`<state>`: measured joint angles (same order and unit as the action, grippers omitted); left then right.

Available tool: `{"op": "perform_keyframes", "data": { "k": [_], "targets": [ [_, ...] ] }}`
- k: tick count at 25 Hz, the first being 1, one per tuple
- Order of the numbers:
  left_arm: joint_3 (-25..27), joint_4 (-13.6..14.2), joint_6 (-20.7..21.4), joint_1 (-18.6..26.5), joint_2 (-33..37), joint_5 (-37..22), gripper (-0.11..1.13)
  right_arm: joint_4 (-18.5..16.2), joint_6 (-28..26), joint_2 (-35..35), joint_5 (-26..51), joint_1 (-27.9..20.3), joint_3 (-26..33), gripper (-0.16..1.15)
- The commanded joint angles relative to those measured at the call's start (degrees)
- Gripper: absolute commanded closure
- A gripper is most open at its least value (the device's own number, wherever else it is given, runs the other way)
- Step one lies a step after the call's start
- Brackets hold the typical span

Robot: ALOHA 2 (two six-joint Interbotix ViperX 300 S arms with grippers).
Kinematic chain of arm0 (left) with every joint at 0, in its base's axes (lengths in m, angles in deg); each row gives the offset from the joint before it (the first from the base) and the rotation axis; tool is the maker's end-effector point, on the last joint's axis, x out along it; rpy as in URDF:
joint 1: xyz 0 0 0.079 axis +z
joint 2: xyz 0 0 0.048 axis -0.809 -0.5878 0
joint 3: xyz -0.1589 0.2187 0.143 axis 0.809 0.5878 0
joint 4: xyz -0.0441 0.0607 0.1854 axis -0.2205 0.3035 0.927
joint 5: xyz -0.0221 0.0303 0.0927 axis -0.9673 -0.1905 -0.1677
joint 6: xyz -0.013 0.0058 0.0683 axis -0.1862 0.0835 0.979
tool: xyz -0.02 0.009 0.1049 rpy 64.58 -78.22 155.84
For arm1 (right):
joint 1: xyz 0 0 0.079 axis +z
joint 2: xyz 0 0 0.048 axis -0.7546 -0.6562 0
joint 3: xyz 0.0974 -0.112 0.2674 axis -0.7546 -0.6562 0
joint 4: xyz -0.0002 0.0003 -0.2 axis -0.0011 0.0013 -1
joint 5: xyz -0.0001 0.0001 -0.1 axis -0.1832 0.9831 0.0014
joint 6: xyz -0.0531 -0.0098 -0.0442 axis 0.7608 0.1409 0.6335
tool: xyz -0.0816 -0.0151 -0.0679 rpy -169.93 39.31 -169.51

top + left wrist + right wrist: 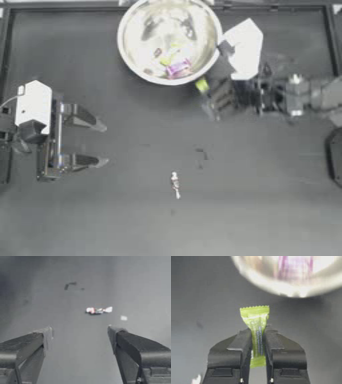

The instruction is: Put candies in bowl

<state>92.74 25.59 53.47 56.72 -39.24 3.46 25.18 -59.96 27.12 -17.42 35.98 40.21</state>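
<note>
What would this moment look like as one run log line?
right gripper: shut on yellow-green candy, beside bowl | left gripper: open, idle left | white candy: on table

My right gripper (258, 338) has matt dark plastic-looking jaws, pressed onto a yellow-green candy (255, 328) whose wrapper looks like thin, slightly shiny film with a crimped, saw-toothed end. At twelve o'clock on the table (100, 220) the bowl (133, 60) is glossy silver, smooth like polished metal, its inside throwing bright reflections; the candies in it (175, 65) show shiny pink and yellow wrappers. The table is dark and matt, with a few small scuffs near the middle. At six o'clock a white candy (176, 184) with reddish marks lies in a crinkled, faintly glossy wrapper. My left gripper (100, 142) has matt dark jaws with paler, smooth-looking tips.
</note>
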Motion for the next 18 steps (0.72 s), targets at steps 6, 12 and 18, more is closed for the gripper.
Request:
{"op": "perform_keyframes", "data": {
  "k": [6, 12, 18],
  "targets": [
    [-0.53, -0.88, 0.00, 0.09, 0.97, 0.35, 0.04, -4.31, 0.53, -3.43, -13.01, -10.90, 3.43, 0.48],
    [-0.35, -2.02, 0.00, 0.09, 0.97, 0.35, 0.04, -8.44, 0.53, -10.72, -18.63, -16.79, 7.65, 0.48],
    [-0.35, -2.90, 0.00, 0.09, 0.97, 0.44, 0.04, -11.51, 0.62, -16.08, -18.98, -19.34, 12.83, 0.46]
  ]
}}
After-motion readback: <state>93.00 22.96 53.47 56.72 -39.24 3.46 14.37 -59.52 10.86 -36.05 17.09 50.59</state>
